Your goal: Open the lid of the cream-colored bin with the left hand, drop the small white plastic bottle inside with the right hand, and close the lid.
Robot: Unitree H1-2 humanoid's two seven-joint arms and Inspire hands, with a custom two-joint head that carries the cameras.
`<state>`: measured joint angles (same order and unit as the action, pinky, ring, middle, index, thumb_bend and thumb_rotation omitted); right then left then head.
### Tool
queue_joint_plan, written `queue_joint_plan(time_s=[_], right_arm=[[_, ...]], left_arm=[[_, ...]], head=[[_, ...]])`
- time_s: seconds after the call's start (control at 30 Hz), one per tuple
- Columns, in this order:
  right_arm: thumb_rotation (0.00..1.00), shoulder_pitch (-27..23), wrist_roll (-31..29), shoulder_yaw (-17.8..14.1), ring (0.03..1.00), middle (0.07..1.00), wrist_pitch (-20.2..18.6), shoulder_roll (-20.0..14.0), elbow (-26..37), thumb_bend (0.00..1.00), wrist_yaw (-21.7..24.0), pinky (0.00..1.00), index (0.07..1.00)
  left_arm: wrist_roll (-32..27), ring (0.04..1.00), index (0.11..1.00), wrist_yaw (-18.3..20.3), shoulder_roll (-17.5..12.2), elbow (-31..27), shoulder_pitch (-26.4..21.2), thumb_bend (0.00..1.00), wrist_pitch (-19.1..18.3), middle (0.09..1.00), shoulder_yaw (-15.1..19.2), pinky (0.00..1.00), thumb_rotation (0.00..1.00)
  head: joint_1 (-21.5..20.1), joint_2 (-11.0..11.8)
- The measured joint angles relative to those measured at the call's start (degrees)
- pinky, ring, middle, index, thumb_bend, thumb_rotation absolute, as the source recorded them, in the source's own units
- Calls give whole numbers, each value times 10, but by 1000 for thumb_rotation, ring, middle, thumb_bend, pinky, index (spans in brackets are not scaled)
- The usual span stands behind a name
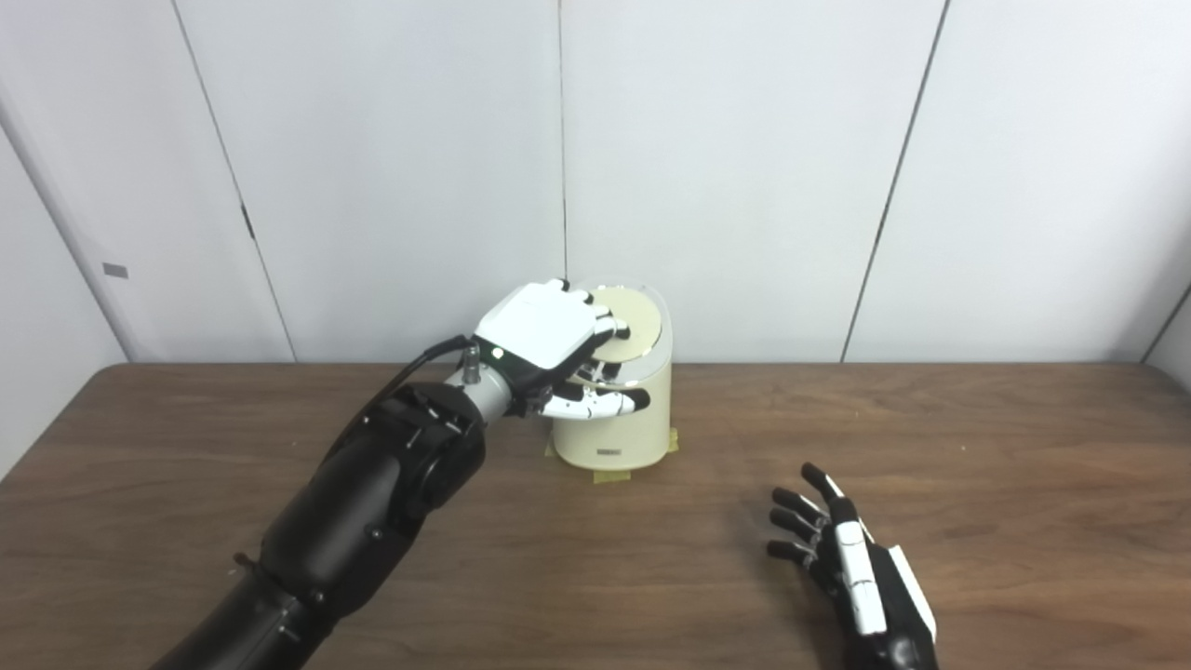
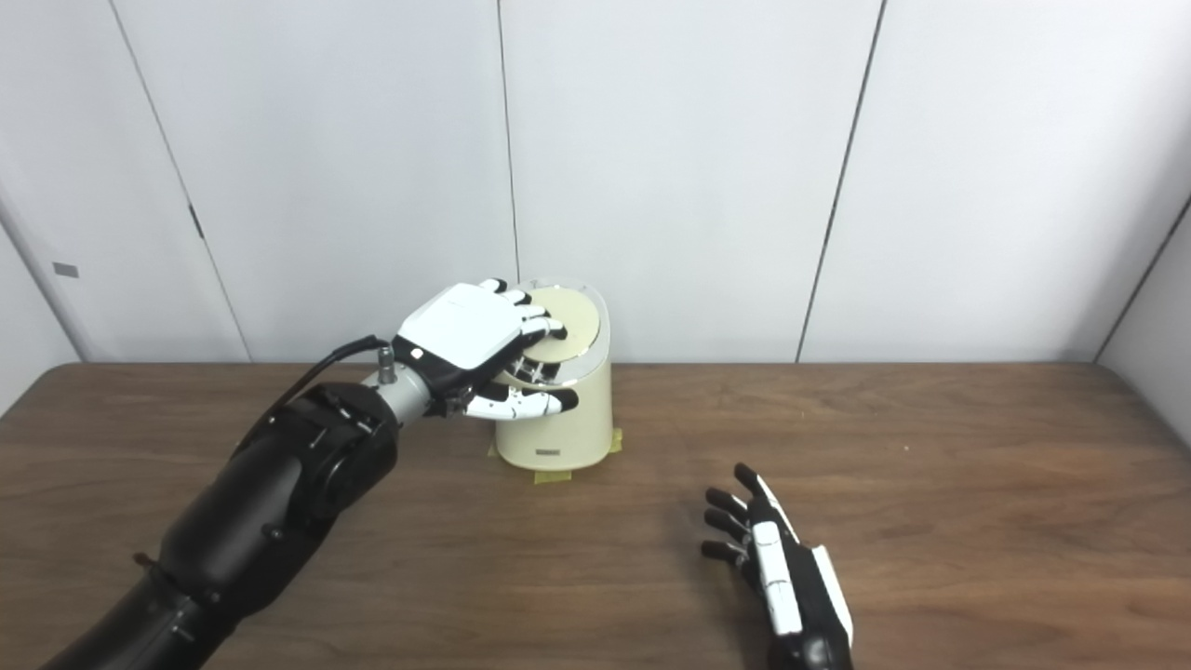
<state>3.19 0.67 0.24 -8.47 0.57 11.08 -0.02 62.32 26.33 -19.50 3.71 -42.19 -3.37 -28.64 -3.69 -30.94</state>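
One squat cream-colored bin (image 1: 622, 423), round-lidded

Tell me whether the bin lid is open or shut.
Shut, or nearly so. The lid lies flat across the top of the bin, no opening showing, with the left hand resting on it.

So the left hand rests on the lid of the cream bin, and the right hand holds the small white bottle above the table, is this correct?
Not quite. The left hand is on the lid of the cream bin, but the right hand holds nothing: in the right eye view its fingers are spread open low over the table. No bottle shows in either view.
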Motion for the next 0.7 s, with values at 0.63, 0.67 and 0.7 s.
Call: queue_joint_plan(time_s=[0.63, 0.67, 0.7], right_arm=[[1000, -1, 0, -2, 815, 824, -20, 1, 18, 540, -1, 687, 917], [1000, -1, 2, -2, 812, 822, -20, 1, 18, 534, -1, 683, 915], [1000, -1, 4, -2, 808, 819, -20, 0, 18, 535, -2, 680, 911]], left_arm=[[56, 967, 864, 18, 7, 1, -14, 620, -10, 916, -41, 1000, 1000], [58, 969, 862, 23, 7, -1, -14, 627, -10, 913, -41, 1000, 1000], [59, 968, 857, 29, 6, -3, -15, 636, -10, 908, -41, 1000, 1000]], head=[[-7, -15], [-7, -15], [-8, -17]])
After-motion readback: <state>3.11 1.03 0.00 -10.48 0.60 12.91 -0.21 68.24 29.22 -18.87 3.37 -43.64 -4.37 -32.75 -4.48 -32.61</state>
